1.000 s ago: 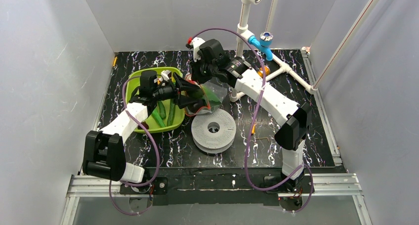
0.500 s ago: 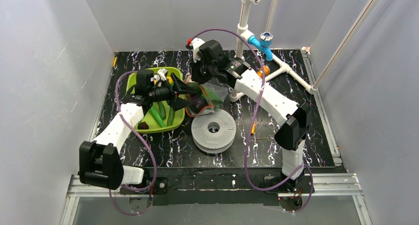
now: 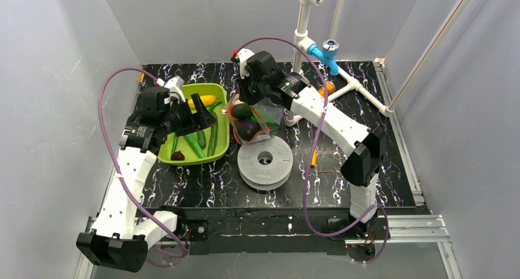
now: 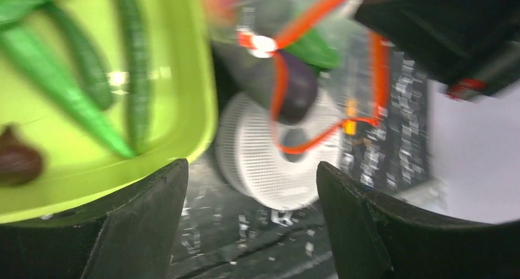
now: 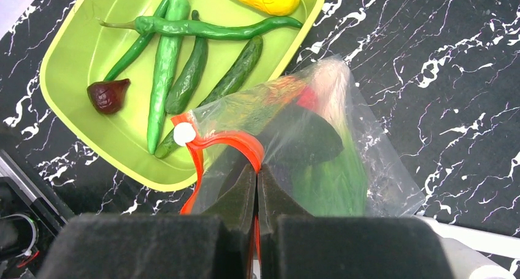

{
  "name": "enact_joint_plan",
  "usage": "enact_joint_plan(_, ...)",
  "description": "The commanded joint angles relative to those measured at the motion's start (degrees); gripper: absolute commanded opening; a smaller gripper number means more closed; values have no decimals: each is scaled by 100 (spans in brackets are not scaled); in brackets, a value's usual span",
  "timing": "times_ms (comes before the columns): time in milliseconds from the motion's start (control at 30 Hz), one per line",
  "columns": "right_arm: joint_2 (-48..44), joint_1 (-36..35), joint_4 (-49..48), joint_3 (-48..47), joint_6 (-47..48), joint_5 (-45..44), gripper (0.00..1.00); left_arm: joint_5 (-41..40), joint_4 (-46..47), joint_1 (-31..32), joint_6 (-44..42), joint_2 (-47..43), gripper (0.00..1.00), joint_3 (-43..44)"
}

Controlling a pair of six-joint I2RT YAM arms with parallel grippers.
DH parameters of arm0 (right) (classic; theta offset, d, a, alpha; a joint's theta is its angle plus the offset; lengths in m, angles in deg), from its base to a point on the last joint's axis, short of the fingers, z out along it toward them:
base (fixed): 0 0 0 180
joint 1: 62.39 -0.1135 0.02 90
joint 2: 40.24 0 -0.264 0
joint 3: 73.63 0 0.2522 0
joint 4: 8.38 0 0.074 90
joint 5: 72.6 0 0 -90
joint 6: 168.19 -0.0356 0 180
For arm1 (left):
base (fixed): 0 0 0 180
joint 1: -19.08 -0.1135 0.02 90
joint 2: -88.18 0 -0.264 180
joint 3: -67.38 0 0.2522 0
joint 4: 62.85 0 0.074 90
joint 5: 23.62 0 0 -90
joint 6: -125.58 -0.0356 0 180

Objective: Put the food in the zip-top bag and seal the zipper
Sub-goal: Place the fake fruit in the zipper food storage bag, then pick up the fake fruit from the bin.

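Observation:
The clear zip-top bag (image 3: 262, 118) lies between the green tray and the pipes, with its mouth held up. My right gripper (image 3: 246, 99) is shut on the orange-red zipper (image 5: 227, 141) at the bag's mouth (image 5: 368, 175). Inside the bag are a purple eggplant (image 3: 247, 130), a green leafy piece (image 5: 334, 181) and something red (image 5: 306, 98). My left gripper (image 3: 197, 116) is open and empty above the tray, left of the bag. The tray holds long green peppers (image 3: 211, 141), a yellow piece (image 3: 205, 100) and a dark red-brown piece (image 3: 178, 156).
The lime-green tray (image 3: 168, 151) sits at the left. A white perforated disc (image 3: 265, 162) lies just in front of the bag. White pipes (image 3: 300, 34) with a blue valve (image 3: 324, 51) and an orange fitting (image 3: 329, 86) stand behind. A small yellow-orange stick (image 3: 314, 160) lies right of the disc.
My left gripper has pulled back to the left, from the bag's mouth to above the tray. The eggplant now shows inside the bag. The right gripper has stayed shut on the zipper.

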Motion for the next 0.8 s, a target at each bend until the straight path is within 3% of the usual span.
enact_joint_plan(0,-141,-35,-331,-93,43,21,1,-2323,-778,-14,-757,-70,77,-131)
enact_joint_plan(200,-164,-33,-299,-69,44,-10,1,-2949,-485,-132,-950,619,79,-574)
enact_joint_plan(500,-128,-37,-244,-157,47,-13,1,-1346,464,-938,-412,1982,79,-309)
enact_joint_plan(600,-112,-33,-177,-243,54,-19,1,-300,1010,-1522,340,2435,79,-220)
enact_joint_plan(767,-149,-33,-186,-190,15,24,1,833,3088,-2204,2307,3122,79,-791)
